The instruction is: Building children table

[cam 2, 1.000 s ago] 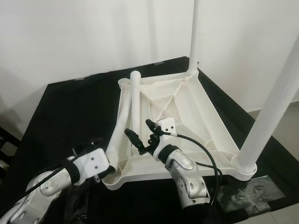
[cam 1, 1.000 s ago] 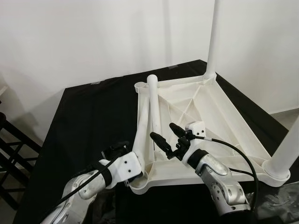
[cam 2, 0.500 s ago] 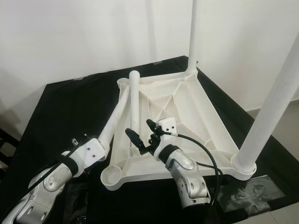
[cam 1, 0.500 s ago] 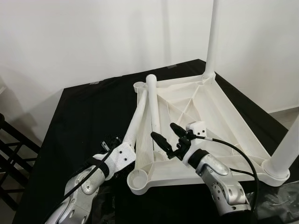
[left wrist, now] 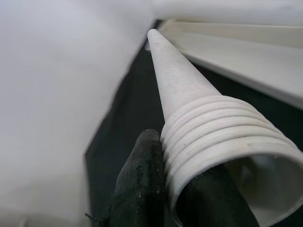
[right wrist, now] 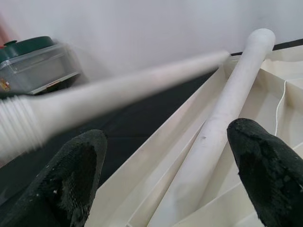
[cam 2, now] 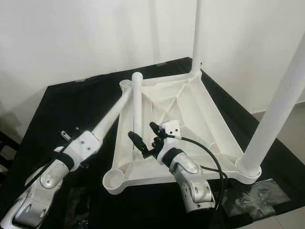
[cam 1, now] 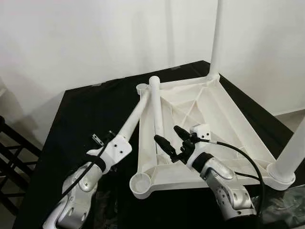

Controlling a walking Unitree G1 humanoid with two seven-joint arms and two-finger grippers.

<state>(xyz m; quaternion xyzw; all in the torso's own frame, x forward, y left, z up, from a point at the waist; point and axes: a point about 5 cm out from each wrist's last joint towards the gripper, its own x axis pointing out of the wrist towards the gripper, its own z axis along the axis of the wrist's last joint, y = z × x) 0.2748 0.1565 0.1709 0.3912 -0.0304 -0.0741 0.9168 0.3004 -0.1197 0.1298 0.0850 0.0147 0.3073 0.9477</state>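
The white table top (cam 1: 224,119) lies upside down on a black table (cam 1: 86,109). Two white legs stand in its right corners, the far one (cam 1: 217,33) and the near one (cam 1: 293,157). A loose leg (cam 1: 156,109) lies inside the top. My left gripper (left wrist: 180,189) is shut on the threaded end of another leg (cam 1: 136,112), which slants up to the far-left corner, left of the top's edge. The near-left socket (cam 1: 141,183) stands empty. My right gripper (cam 1: 170,138) hangs open just above the lying leg's near end.
A black rack (cam 1: 9,148) stands at the left beyond the table's edge. Crumpled dark plastic (cam 2: 252,195) lies at the front right. A clear box with a green lid (right wrist: 33,59) sits off to the side in the right wrist view. A white wall is close behind.
My left arm has swung the held leg's threaded end leftward, off the near-left socket and out beside the table top. The right gripper has stayed put.
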